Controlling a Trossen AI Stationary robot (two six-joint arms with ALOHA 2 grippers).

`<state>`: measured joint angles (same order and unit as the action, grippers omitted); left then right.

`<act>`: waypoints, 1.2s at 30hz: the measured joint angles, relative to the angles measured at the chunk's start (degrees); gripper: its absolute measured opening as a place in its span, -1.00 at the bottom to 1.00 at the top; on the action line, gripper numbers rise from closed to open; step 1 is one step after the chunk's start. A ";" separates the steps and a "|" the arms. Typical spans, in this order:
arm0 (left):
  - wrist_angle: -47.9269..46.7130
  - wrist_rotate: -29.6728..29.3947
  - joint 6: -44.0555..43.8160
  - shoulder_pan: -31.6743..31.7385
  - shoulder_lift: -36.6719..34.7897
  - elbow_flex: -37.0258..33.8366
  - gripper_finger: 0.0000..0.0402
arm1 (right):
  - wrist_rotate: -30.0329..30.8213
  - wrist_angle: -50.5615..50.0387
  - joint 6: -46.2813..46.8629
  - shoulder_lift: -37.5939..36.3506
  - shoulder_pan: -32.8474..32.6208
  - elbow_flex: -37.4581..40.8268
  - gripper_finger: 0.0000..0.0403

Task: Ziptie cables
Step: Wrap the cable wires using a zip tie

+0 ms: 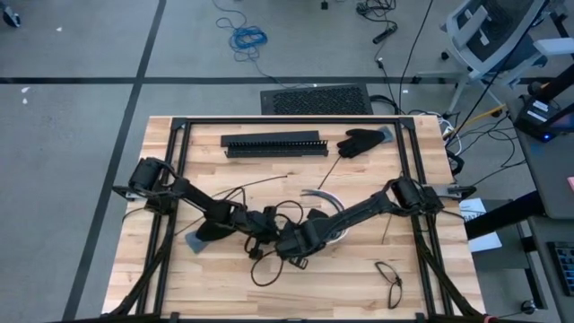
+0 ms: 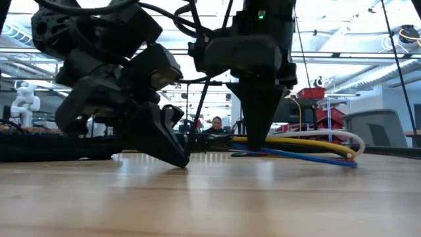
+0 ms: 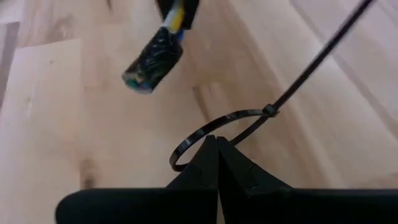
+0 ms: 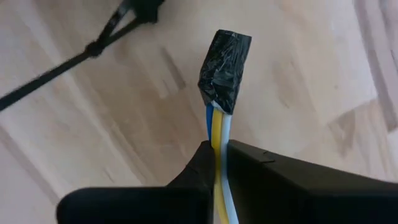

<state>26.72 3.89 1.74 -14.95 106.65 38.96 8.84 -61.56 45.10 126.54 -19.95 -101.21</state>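
Both arms meet near the middle of the table [image 1: 179,278]. The right gripper [image 4: 217,163] pinches the cables [image 4: 219,134] (blue, yellow and white strands side by side) just below their end, which is wrapped in black tape [image 4: 225,70] and sticks out past the fingers above the wood. In the low view the cables [image 2: 309,146] trail away along the tabletop behind the grippers. The left gripper [image 3: 216,149] has its fingers pressed together on a black zip tie [image 3: 211,124], already closed into a loop, its long tail running off across the boards. The taped cable end hangs near that loop, not inside it.
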 joint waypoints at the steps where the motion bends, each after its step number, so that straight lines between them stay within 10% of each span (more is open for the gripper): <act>1: 0.09 -0.01 0.98 -0.24 0.00 0.00 -1.00 | -1.34 0.77 -1.96 0.00 0.16 0.00 -0.94; 36: 5.16 0.24 6.11 -0.08 -1.03 -0.09 -1.00 | -4.72 8.40 -5.30 0.22 -1.49 3.04 -0.94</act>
<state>31.88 4.13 7.86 -15.03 105.62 38.87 4.12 -53.16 39.80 126.76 -21.44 -98.17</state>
